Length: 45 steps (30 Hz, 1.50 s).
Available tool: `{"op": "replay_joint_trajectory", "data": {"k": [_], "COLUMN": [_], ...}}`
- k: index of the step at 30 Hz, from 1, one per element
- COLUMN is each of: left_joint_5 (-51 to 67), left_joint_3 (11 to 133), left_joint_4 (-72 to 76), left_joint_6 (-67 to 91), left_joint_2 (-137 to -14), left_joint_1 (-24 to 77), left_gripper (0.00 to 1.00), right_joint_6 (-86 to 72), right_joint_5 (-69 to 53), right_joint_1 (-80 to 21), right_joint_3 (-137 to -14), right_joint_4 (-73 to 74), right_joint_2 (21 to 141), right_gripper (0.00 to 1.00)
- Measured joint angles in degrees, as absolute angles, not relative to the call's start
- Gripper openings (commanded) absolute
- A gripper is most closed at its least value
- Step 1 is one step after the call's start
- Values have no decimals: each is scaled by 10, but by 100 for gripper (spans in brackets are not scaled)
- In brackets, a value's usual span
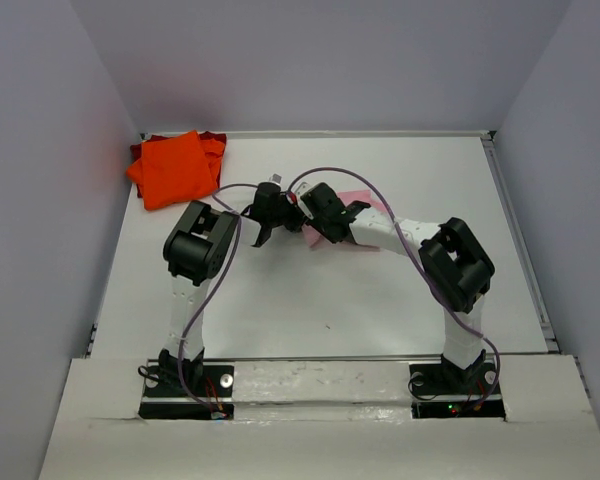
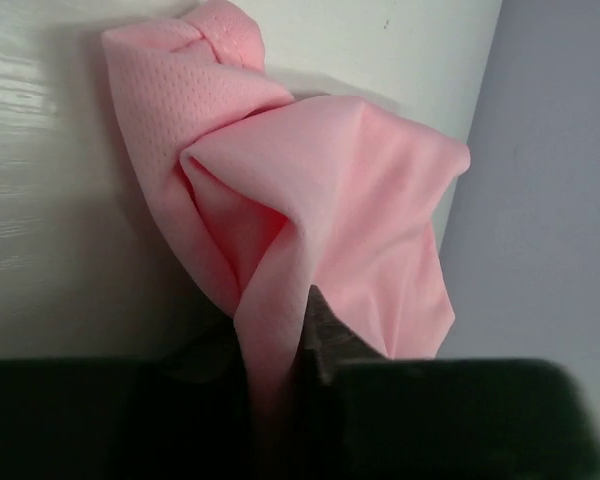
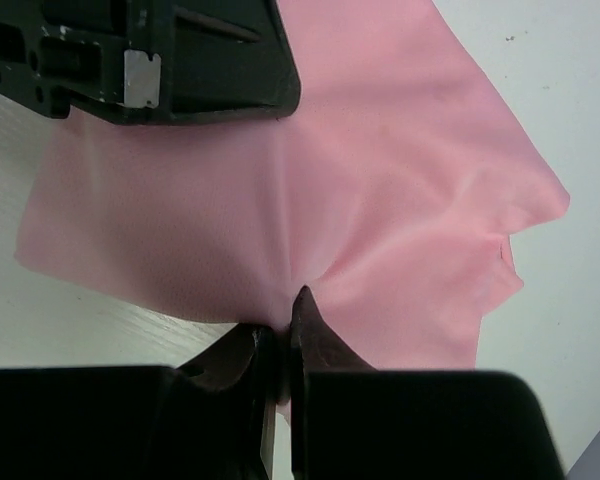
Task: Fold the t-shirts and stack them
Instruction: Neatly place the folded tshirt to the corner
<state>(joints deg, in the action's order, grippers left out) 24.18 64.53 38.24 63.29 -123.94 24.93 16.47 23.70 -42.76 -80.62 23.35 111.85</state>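
Observation:
The light pink t-shirt (image 1: 368, 204) lies bunched at mid-table, mostly hidden under both grippers. My left gripper (image 2: 280, 345) is shut on a raised fold of this pink t-shirt (image 2: 320, 190). Close beside it, my right gripper (image 3: 283, 322) is shut on the near edge of the same shirt (image 3: 380, 200), and the left gripper's black body (image 3: 160, 60) hangs over the cloth. From above, the left gripper (image 1: 265, 222) and the right gripper (image 1: 325, 222) nearly meet. The bright orange t-shirt (image 1: 174, 167) lies folded at the far left on a dark red one (image 1: 216, 138).
Grey walls enclose the white table (image 1: 310, 300) on the left, back and right. A raised rim (image 1: 520, 240) runs along the table's right side. Purple cables (image 1: 330, 172) arch over both arms near the grippers.

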Motion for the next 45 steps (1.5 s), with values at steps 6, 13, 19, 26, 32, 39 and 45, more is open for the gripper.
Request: {"op": "replay_joint_trajectory", "data": {"k": [6, 13, 19, 26, 32, 39, 45], "left_joint_5": [260, 278, 282, 260, 234, 218, 185], "left_joint_3": [654, 663, 739, 841, 913, 1166, 1277], "left_joint_4": [385, 365, 230, 77, -33, -200, -274], "left_joint_6": [633, 608, 527, 421, 359, 278, 234], "left_joint_2": [-1248, -1248, -1248, -1248, -1256, -1346, -1375], "left_joint_1": [252, 241, 206, 133, 85, 81, 75], "left_gripper": [0, 0, 0, 0, 0, 0, 0], "right_joint_6": [162, 121, 10, -77, -106, -125, -149], "right_joint_5": [236, 254, 237, 187, 160, 148, 121], "right_joint_1": [-427, -428, -428, -436, -439, -449, -478], "right_joint_3": [-806, -806, -766, -678, -653, -613, -551], "right_joint_4": [236, 244, 280, 296, 284, 270, 251], "right_joint_2": [1119, 1119, 1083, 945, 903, 900, 855], "right_gripper": [0, 57, 76, 76, 74, 73, 73]}}
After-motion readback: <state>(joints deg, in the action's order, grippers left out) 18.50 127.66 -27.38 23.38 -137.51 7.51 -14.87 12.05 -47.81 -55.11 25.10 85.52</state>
